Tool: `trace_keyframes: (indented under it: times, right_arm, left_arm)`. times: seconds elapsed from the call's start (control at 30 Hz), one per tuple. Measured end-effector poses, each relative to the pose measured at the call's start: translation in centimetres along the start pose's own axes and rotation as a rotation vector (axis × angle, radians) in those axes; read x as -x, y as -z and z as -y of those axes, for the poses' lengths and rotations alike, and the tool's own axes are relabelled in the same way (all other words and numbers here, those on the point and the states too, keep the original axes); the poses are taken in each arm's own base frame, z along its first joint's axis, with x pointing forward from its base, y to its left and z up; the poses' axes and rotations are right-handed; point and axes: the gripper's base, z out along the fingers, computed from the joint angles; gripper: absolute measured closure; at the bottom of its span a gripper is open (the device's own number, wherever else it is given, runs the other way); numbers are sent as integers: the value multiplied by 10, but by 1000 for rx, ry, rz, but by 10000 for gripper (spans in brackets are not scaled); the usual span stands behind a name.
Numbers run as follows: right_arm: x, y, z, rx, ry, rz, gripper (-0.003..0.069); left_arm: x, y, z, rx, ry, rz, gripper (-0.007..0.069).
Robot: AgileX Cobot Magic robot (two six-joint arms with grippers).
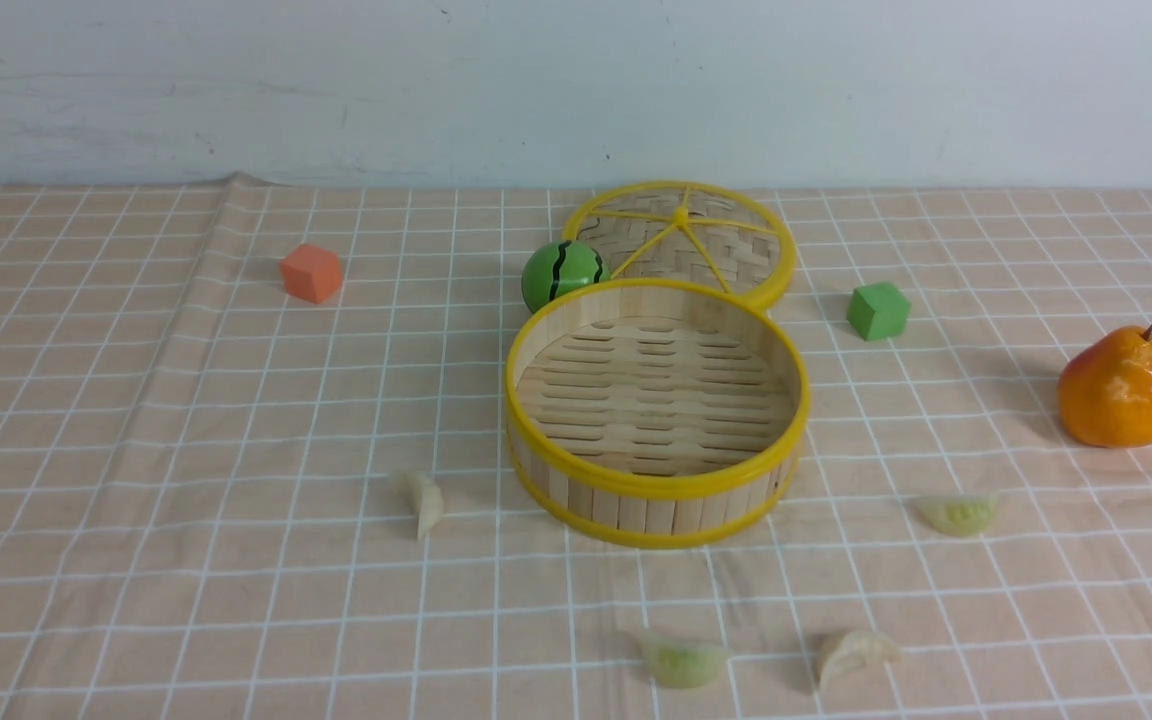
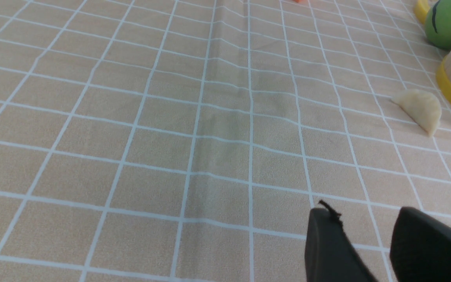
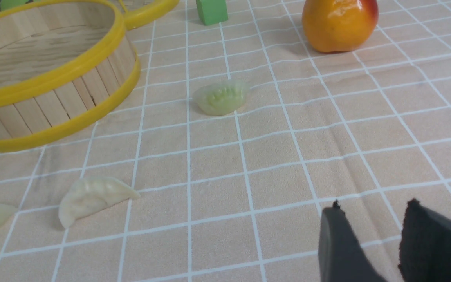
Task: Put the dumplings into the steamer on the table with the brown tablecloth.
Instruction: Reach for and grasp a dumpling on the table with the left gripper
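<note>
Front view: the steamer [image 1: 656, 490] stands empty in the middle of the surface [image 1: 186, 450], with its lid [image 1: 681, 240] behind it toward the far edge, likely to leave it open for filling; four dumplings [image 1: 424, 503] lie loose toward the near edge. Left wrist view: the left claw [image 2: 362, 215] hangs parted and empty, one dumpling [image 2: 419, 109] ahead by the steamer. Right wrist view: the right claw [image 3: 373, 209] is also parted and empty, with three dumplings ahead.

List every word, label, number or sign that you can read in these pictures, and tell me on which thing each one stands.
None: no word, number, label or sign shows in any view.
The tablecloth bears only white grid lines; the green ball only black stripes.
The steamer, woven lid, pear, orange cube and green cube are plain.
</note>
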Motion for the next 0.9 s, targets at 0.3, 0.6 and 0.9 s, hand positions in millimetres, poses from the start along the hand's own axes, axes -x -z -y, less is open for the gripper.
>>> trace_keyframes:
  times: [0.3, 0.6, 0.9]
  right_arm:
    - [0, 0, -3, 34, -81, -3, 419]
    - [-3, 3, -27, 283, -664, -117, 419]
    - [5, 6, -34, 397, -955, -107, 419]
  left_arm:
    - [2, 0, 2, -26, 69, 23, 386]
    - [23, 4, 15, -292, 1136, 134, 386]
    - [25, 5, 16, -343, 1363, 116, 386]
